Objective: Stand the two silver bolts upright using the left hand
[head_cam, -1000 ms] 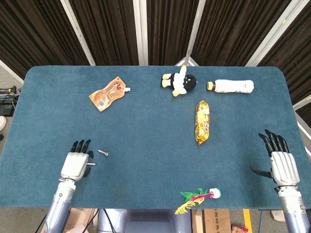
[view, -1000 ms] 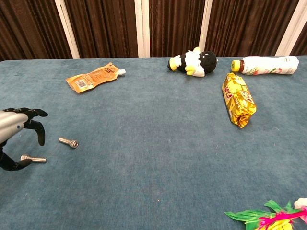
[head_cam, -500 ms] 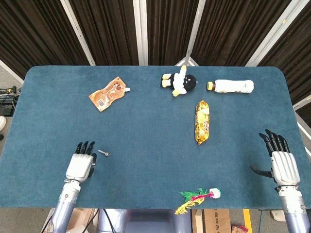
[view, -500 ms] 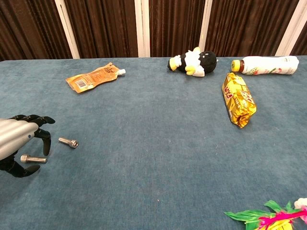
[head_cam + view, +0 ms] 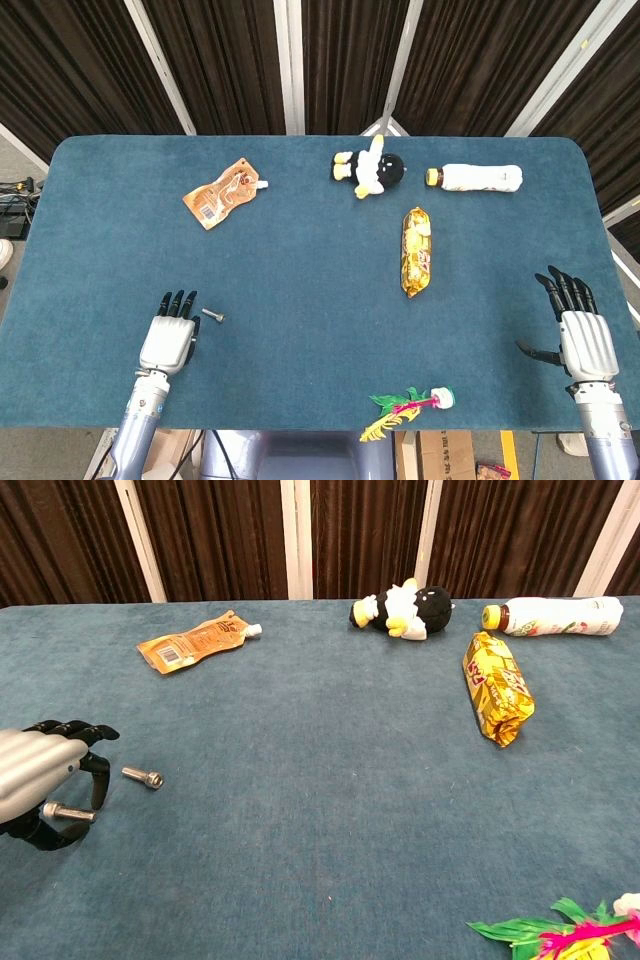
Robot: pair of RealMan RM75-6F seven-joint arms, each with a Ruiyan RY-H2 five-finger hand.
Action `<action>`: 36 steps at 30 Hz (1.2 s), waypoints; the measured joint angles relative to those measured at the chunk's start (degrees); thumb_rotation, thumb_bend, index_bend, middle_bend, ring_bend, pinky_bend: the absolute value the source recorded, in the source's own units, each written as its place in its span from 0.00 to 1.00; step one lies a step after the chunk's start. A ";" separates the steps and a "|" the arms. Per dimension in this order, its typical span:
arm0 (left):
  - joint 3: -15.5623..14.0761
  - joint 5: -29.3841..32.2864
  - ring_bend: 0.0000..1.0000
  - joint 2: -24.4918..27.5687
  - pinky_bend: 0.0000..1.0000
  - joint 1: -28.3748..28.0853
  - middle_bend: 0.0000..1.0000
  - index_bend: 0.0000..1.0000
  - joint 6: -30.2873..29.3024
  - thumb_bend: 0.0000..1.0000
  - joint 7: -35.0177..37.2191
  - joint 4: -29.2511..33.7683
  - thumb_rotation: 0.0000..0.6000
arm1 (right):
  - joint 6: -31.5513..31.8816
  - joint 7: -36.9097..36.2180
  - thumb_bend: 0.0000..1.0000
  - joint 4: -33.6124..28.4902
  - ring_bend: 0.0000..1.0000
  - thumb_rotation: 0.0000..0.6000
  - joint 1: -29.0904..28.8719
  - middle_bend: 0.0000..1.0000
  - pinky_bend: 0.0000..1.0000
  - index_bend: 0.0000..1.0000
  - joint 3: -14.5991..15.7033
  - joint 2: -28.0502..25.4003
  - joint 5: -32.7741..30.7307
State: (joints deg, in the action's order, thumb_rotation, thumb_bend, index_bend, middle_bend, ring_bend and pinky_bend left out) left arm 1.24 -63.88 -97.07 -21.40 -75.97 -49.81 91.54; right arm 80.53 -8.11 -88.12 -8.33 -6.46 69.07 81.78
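Observation:
Two silver bolts lie flat on the blue table [image 5: 300,270] at the front left. One bolt [image 5: 213,315] [image 5: 143,776] lies just right of my left hand's fingertips, apart from them. The other bolt [image 5: 68,811] lies under my left hand [image 5: 170,337] [image 5: 42,778], between the curved fingers above and the thumb below; the head view hides it beneath the hand. The fingers arch over it without closing on it. My right hand [image 5: 584,336] hovers with spread fingers near the table's front right corner, holding nothing.
An orange pouch [image 5: 225,192] lies at the back left. A penguin plush [image 5: 370,170], a lying bottle [image 5: 480,177] and a yellow snack packet [image 5: 417,250] sit at the back right. A feather toy [image 5: 408,405] is at the front edge.
My left hand has lowered a little. Both bolts lie where they were. The right hand has not moved.

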 measured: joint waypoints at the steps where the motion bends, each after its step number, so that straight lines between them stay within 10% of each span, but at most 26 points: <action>1: -0.03 0.02 0.00 -0.08 0.00 -0.02 0.05 0.52 0.08 0.50 -0.05 -0.02 1.00 | -0.01 0.00 0.11 -0.02 0.04 1.00 0.01 0.07 0.00 0.14 0.03 0.01 0.01; 20: -0.09 -0.38 0.00 0.77 0.00 0.35 0.07 0.58 -0.33 0.56 1.03 0.57 1.00 | 0.02 -0.82 0.11 -0.21 0.04 1.00 0.12 0.07 0.00 0.14 -0.10 -0.10 -0.09; 36: 0.21 -3.30 0.00 7.56 0.00 2.64 0.07 0.58 -0.11 0.56 16.57 6.14 1.00 | -0.36 -0.51 0.11 -0.40 0.04 1.00 -0.02 0.07 0.00 0.14 0.15 0.05 0.13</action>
State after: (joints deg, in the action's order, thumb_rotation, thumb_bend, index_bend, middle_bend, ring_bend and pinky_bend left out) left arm 1.44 -67.17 -89.50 -18.76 -76.08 -33.24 97.68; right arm 80.17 -8.62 -88.52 -8.35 -6.32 69.12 81.91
